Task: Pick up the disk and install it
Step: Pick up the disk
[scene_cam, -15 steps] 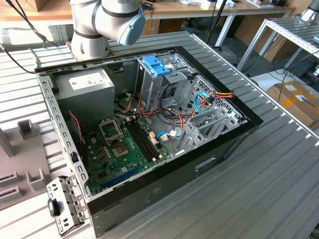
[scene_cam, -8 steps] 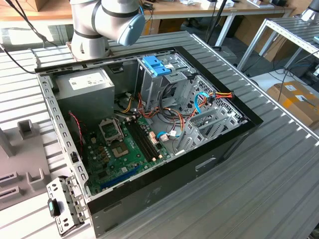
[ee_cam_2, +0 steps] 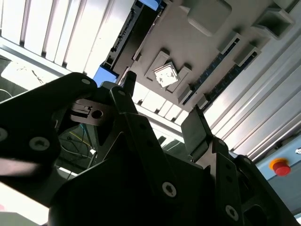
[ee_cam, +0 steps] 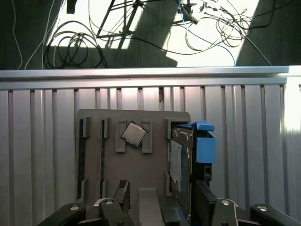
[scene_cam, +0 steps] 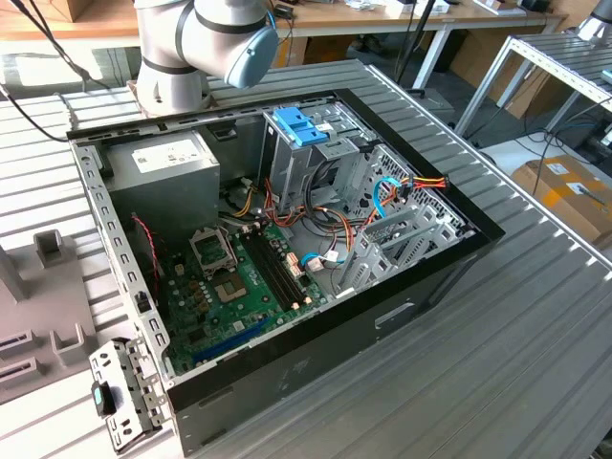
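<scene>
The disk (ee_cam: 181,157) stood on its thin edge in a slot of a grey fixture plate (ee_cam: 141,167), on the far side of a loose processor chip (ee_cam: 134,134) from the plate's two narrow slots. Its long axis ran from the gripper (ee_cam: 162,183) out towards the counter (ee_cam: 47,141) rim. The labelled face was turned towards the chip, and a blue side rail (ee_cam: 204,148) sat on the outer flank.

The jaws were spread wide. In the first wrist view the disk lay between the fingers (ee_cam: 202,193), close beside one and well apart from the other. That finger hid the disk's near end, but they did not touch.

Bare ribbed counter lay open on both sides of the plate. Past the disk's far end the counter stopped at a straight rim, with cables (ee_cam: 70,52) on the floor beyond.

In the exterior view the open computer case (scene_cam: 316,344) sat mid-counter with a light-blue tray (scene_cam: 301,126) atop its drive cage. The arm (scene_cam: 206,38) was cut off by the frame, as was a grey fixture (scene_cam: 43,253) at the exterior view's left.
</scene>
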Robot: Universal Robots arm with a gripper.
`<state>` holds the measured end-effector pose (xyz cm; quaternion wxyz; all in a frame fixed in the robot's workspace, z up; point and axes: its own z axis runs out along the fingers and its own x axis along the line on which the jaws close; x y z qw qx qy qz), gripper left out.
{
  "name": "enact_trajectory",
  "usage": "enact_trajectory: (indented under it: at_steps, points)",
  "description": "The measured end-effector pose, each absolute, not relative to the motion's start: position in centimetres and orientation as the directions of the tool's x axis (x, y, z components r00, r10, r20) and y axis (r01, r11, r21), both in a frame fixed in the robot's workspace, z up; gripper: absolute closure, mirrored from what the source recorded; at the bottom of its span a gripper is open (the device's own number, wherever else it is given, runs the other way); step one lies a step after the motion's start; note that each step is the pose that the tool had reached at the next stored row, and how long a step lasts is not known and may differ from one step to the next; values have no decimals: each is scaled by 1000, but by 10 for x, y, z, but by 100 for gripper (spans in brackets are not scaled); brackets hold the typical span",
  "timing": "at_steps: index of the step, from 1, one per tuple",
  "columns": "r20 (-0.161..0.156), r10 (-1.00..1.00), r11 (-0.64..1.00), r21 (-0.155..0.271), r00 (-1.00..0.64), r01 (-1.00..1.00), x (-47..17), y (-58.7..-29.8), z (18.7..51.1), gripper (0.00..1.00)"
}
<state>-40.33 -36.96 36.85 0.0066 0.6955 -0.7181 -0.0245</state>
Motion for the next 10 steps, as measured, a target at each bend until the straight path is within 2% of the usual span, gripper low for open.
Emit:
enact_trajectory:
  at_steps: [10]
  points:
    - [-25,-999,31,44,-33,-999,-403,-367,367,34]
